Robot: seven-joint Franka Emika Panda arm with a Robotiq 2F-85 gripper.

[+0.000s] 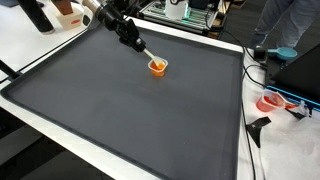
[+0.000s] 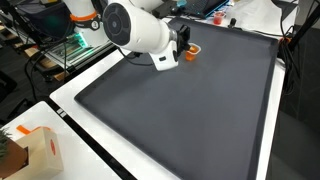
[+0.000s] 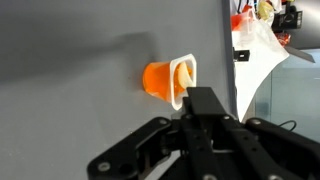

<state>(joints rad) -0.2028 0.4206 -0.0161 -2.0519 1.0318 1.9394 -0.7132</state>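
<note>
A small orange cup (image 1: pixel 157 66) with a white rim stands on the dark grey mat (image 1: pixel 130 110), near its far edge. It also shows in the other exterior view (image 2: pixel 190 51) and in the wrist view (image 3: pixel 160 78). My gripper (image 1: pixel 143 50) reaches down at a slant to the cup. In the wrist view its two fingers (image 3: pixel 200 97) are pressed together, with their tip at the near edge of the cup's rim. They seem to hold the handle of a white spoon in the cup. The cup's base looks to rest on the mat. In an exterior view the arm's white body partly hides the gripper (image 2: pixel 181 46).
The mat lies on a white table (image 1: pixel 245 120). A cardboard box (image 2: pixel 25 150) sits at a table corner. A red-and-white item (image 1: pixel 270 101) lies beyond the mat's edge. Cables and equipment (image 1: pixel 185 12) crowd the far side, and a person (image 1: pixel 285 25) stands nearby.
</note>
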